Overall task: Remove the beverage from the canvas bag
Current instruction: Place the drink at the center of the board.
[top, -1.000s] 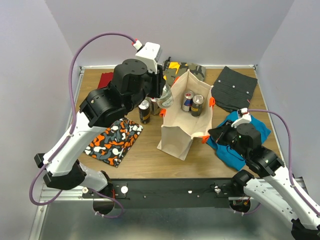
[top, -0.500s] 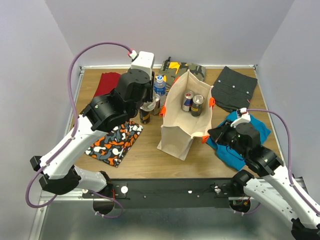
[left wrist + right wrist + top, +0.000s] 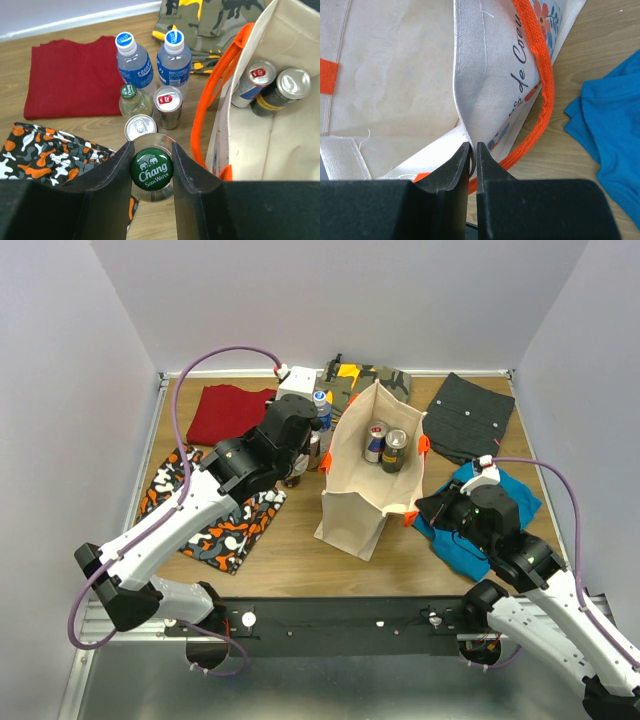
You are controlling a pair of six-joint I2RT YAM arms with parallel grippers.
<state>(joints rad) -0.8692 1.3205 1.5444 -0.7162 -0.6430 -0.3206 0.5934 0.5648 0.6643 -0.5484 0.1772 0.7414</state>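
Observation:
The canvas bag (image 3: pixel 365 502) stands upright mid-table, beige with orange handles (image 3: pixel 210 105). Two cans (image 3: pixel 386 446) stand inside it and also show in the left wrist view (image 3: pixel 272 87). My left gripper (image 3: pixel 151 170) is shut on a glass soda bottle with a green cap (image 3: pixel 151 168), held upright just left of the bag, over the wood beside a group of drinks. In the top view this gripper (image 3: pixel 306 448) is still high above that group. My right gripper (image 3: pixel 473 150) is shut on the bag's rim (image 3: pixel 470 95) at its near right corner (image 3: pixel 425 508).
Two blue-capped water bottles (image 3: pixel 132 62), a small green-capped bottle (image 3: pixel 133 98) and two cans (image 3: pixel 167 104) stand left of the bag. Flat clothes lie around: red (image 3: pixel 225 412), orange-black patterned (image 3: pixel 215 520), camouflage (image 3: pixel 365 378), dark grey (image 3: pixel 470 415), blue (image 3: pixel 500 502).
My left arm has swung left and down, carrying the soda bottle from beside the bag's top rim to a point still high above the drinks. The right arm and bag have not moved.

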